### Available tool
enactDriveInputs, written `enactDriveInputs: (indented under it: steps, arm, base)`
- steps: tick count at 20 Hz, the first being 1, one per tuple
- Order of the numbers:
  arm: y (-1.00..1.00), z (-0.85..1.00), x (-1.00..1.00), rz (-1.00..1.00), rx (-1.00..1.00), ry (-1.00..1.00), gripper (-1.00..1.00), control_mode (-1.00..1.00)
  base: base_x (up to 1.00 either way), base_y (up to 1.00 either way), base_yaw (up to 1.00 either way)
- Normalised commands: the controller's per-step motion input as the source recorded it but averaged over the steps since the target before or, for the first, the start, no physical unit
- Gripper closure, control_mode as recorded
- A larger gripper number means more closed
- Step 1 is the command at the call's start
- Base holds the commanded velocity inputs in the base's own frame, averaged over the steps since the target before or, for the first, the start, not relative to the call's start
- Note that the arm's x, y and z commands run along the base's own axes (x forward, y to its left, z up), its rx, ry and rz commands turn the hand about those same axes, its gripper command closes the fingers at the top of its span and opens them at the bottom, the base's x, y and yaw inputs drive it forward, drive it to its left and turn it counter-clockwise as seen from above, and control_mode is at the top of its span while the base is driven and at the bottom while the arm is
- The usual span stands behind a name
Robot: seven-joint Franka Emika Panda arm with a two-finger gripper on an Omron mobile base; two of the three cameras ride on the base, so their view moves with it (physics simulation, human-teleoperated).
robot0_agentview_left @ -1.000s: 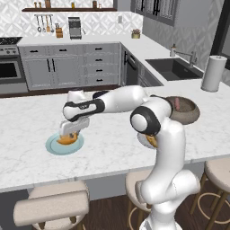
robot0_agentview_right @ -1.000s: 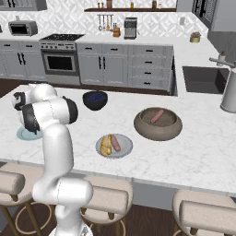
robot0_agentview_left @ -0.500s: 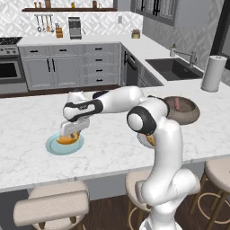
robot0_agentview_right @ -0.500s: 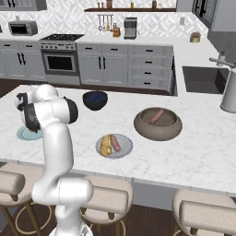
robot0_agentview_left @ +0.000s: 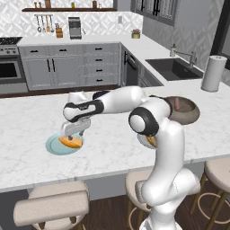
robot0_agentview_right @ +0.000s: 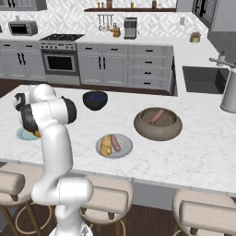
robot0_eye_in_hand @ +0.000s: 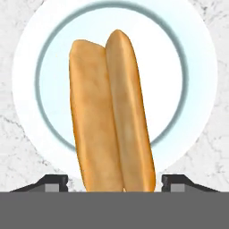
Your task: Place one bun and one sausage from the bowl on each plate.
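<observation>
A: Any writing to read?
B: None legible. The jaws, clenched a second ago, now stand spread.
A: The bun (robot0_eye_in_hand: pixel 112 112)?
B: Released, lying on the blue plate (robot0_eye_in_hand: pixel 188 67), between and just below the gripper (robot0_agentview_left: pixel 72 134) fingertips. Grey plate (robot0_agentview_right: pixel 124 148) already holds bun and sausage (robot0_agentview_right: pixel 115 143)

A home kitchen: grey cabinets (robot0_agentview_right: pixel 115 62), a stove (robot0_agentview_right: pixel 59 57), a sink (robot0_agentview_left: pixel 173 68), a marble bench (robot0_agentview_left: pixel 27 121) with stools (robot0_agentview_right: pixel 209 212), and what seems a coffee maker (robot0_agentview_right: pixel 131 27).
</observation>
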Motion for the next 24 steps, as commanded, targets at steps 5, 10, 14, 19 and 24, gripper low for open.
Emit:
enactDriveInputs:
  steps: [5, 10, 14, 19, 24]
  arm:
    - [-0.43, 0.55, -0.21, 0.0, 0.02, -0.12, -1.0, -1.0]
    - [-0.95, 0.56, -0.04, -0.03, 0.11, -0.23, -1.0, -1.0]
    - [-1.0, 0.33, -0.06, -0.08, 0.09, -0.28, -1.0, -1.0]
    - [-1.0, 0.26, -0.07, -0.14, 0.0, -0.21, -1.0, -1.0]
    - [-1.0, 0.3, -0.02, -0.17, 0.0, -0.07, -1.0, -1.0]
  base:
    - [0.0, 0.0, 0.0]
    - [0.0, 0.0, 0.0]
    - [0.0, 0.0, 0.0]
    - [0.0, 0.0, 0.0]
    - [0.0, 0.0, 0.0]
